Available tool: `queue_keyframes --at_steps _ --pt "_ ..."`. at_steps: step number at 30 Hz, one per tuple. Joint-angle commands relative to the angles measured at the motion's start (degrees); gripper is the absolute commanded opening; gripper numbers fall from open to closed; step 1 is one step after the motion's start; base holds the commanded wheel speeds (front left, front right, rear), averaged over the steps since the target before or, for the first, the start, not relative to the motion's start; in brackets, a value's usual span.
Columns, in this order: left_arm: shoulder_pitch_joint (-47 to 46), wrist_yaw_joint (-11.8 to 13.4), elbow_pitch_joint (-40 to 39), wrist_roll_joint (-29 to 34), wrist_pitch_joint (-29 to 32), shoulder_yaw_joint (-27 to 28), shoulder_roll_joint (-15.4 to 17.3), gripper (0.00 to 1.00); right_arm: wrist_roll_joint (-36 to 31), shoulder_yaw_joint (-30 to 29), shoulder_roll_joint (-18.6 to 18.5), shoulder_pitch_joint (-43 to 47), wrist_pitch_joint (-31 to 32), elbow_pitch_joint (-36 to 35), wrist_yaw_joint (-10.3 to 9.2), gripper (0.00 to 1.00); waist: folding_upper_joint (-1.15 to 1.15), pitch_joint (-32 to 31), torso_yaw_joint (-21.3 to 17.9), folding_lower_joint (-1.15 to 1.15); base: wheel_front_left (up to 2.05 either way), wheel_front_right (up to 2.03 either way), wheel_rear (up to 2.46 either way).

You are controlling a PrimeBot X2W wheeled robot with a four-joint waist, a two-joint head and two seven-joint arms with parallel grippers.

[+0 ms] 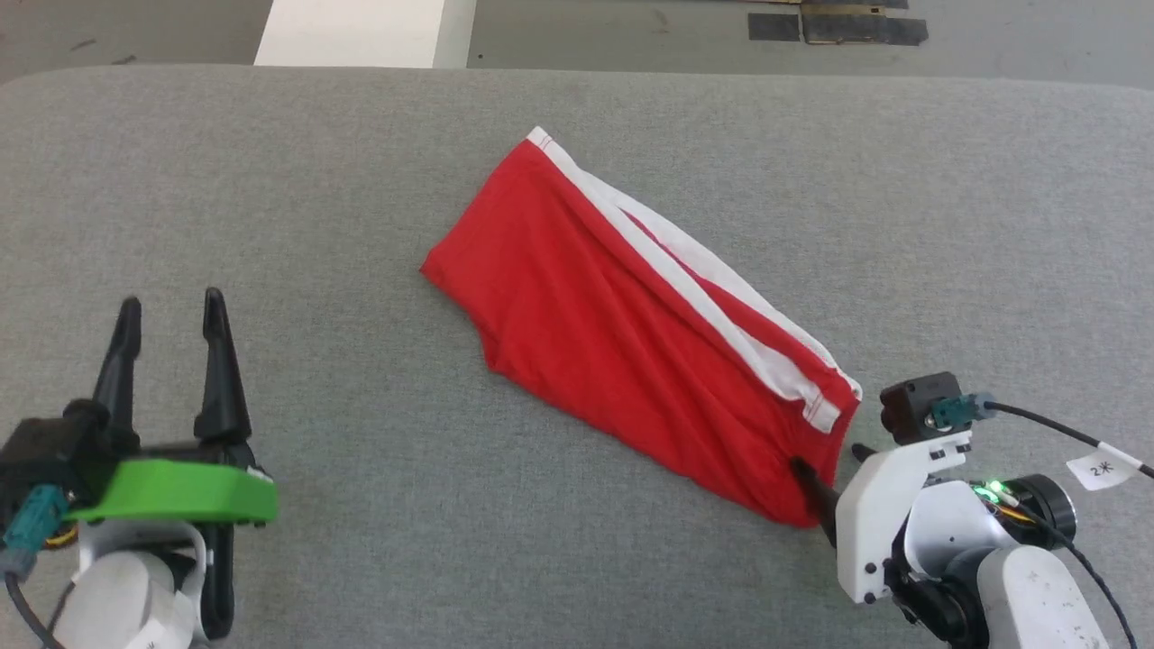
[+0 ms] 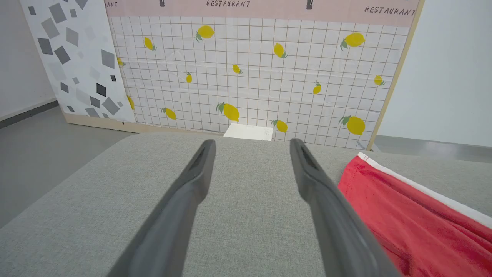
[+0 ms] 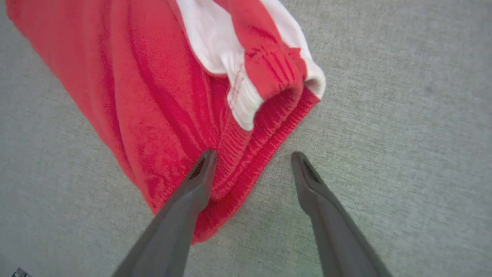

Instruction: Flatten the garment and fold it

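Note:
The garment (image 1: 613, 315), red shorts with white side stripes, lies crumpled in a slanted strip across the middle of the grey table (image 1: 315, 180). Its gathered waistband (image 3: 265, 146) points toward my right gripper (image 1: 829, 458). That gripper (image 3: 253, 156) is open and low over the waistband's edge: one finger lies over the red fabric, the other over bare table, and nothing is pinched. My left gripper (image 1: 171, 311) stands open at the lower left, well apart from the cloth. In the left wrist view its fingers (image 2: 251, 142) point along the table, with the garment (image 2: 403, 215) off to the right.
The table's far edge (image 1: 577, 72) runs along the top, with grey floor beyond it. A white panel (image 1: 361, 31) and dark mats (image 1: 838, 25) lie on that floor. A lemon-printed backdrop (image 2: 250, 77) stands past the table.

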Motion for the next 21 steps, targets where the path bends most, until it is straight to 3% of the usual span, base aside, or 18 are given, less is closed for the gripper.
queue_keyframes --at_steps 1,7,8,9,10,17,21 --pt "0.9 -0.7 -0.1 1.1 -0.2 0.5 -0.7 1.0 -0.6 -0.5 -0.1 -0.9 -0.2 1.3 -0.08 1.0 0.59 0.2 0.2 0.0 0.0 0.0 0.0" --pt "1.6 -2.9 0.5 2.6 -0.2 2.3 -3.0 1.0 0.4 -0.5 -0.1 -2.3 -0.8 6.8 -0.08 1.0 0.59 0.8 0.2 0.0 0.0 0.0 0.0" --pt "1.6 -3.3 0.8 2.8 -0.2 2.6 -3.3 1.0 0.7 -0.1 -0.1 -2.6 -0.9 7.5 -0.08 0.41 0.59 0.9 0.1 0.0 0.0 0.0 0.0" --pt "1.6 -3.6 0.9 3.0 -0.2 2.7 -3.5 1.0 1.0 0.0 -0.1 -2.8 -1.1 8.0 -0.08 0.1 0.59 1.0 0.1 0.0 0.0 0.0 0.0" --pt "1.5 -4.1 1.1 3.3 -0.2 2.9 -3.7 1.0 1.0 0.3 -0.1 -3.2 -1.1 8.6 -0.08 0.0 0.59 1.1 0.1 0.0 0.0 0.0 0.0" --pt "-0.5 -7.0 4.0 2.0 1.7 1.4 -4.7 1.0 3.0 0.0 -0.1 -4.8 -2.8 9.2 -0.08 0.0 0.59 1.6 -0.3 0.0 0.0 0.0 0.0" --pt "-6.5 -8.1 7.7 -0.1 10.6 -1.3 -4.9 1.0 4.4 -0.3 -0.1 -5.5 -3.2 8.6 -0.08 0.0 0.59 2.3 -0.6 0.0 0.0 0.0 0.0"
